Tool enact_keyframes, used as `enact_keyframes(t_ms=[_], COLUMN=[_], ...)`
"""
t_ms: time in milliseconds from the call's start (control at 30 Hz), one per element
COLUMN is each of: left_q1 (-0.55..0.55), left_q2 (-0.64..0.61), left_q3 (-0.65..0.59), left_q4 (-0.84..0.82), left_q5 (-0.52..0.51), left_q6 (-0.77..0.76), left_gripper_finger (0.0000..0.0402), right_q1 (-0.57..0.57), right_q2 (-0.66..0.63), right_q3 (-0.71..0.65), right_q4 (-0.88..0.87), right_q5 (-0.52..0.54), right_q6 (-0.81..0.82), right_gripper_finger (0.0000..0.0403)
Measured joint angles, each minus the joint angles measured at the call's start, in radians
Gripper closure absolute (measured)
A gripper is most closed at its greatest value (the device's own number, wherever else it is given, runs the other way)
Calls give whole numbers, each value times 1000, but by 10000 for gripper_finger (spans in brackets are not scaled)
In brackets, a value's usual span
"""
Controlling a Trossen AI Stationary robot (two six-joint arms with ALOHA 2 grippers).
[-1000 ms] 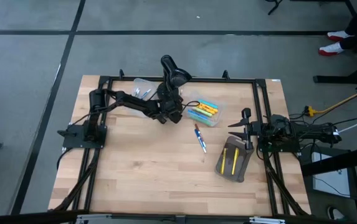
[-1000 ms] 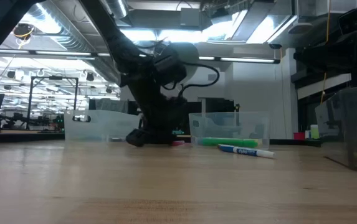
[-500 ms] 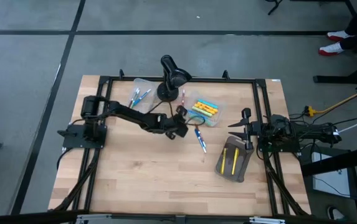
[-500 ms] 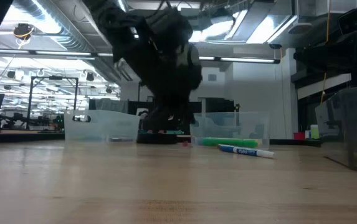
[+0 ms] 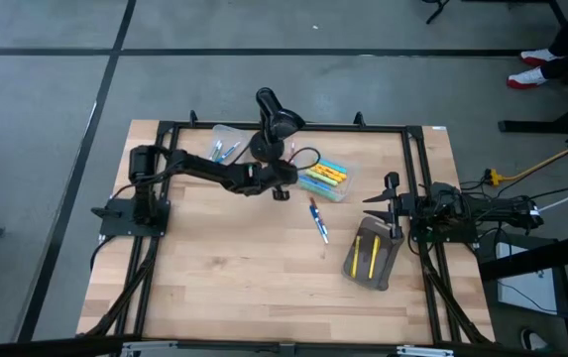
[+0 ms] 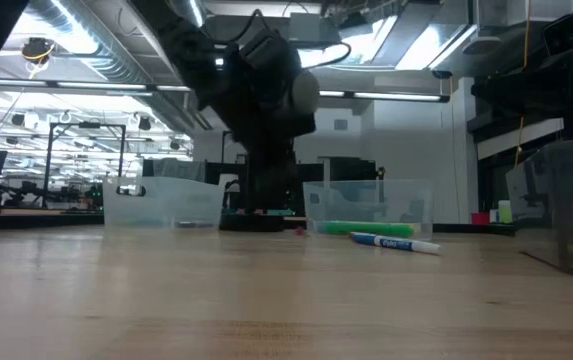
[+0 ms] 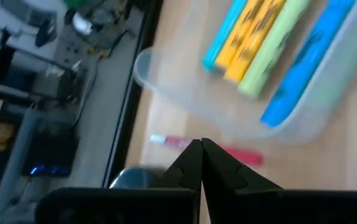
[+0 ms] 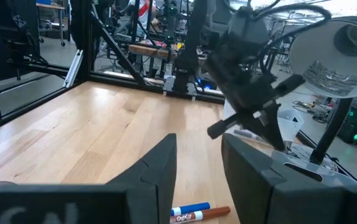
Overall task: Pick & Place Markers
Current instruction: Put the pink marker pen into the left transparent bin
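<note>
Wooden tabletop [image 5: 224, 278] lies bare and roomy in front of the desk lamp [image 5: 274, 121], but behind it you are hemmed in by the black frame rail [image 5: 293, 125]. Your left gripper [image 5: 280, 188], fingers pressed together on nothing, hangs just in front of the lamp base with the red marker [image 7: 212, 149] loose below; the markers' clear tray [image 5: 325, 178] sits right beside the lamp, so a careless swing could knock either. Right gripper [image 5: 391, 206], fingers apart and empty, waits well off to the side.
</note>
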Motion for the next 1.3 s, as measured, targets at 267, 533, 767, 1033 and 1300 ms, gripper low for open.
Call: enact_keyframes(t_ms=[267, 533, 767, 1033, 1300], left_q1=[4, -37, -149, -102, 4], left_q2=[2, -23, -51, -41, -40], left_q3=[0, 0, 0, -1, -107], left_q4=[228, 351, 209, -17, 7], left_q5=[218, 248, -289, -174, -73], left_q6=[48, -67, -216, -602, -856], left_gripper_finger=[399, 399, 395, 316, 240], right_q1=[0, 0, 0, 0, 0], right_q2=[0, 0, 0, 0, 0], right_q3=[0, 0, 0, 0, 0], right_q4=[0, 0, 0, 0, 0], right_q5=[0, 0, 0, 0, 0], right_q6=[0, 0, 0, 0, 0], right_gripper_finger=[276, 276, 276, 276, 276])
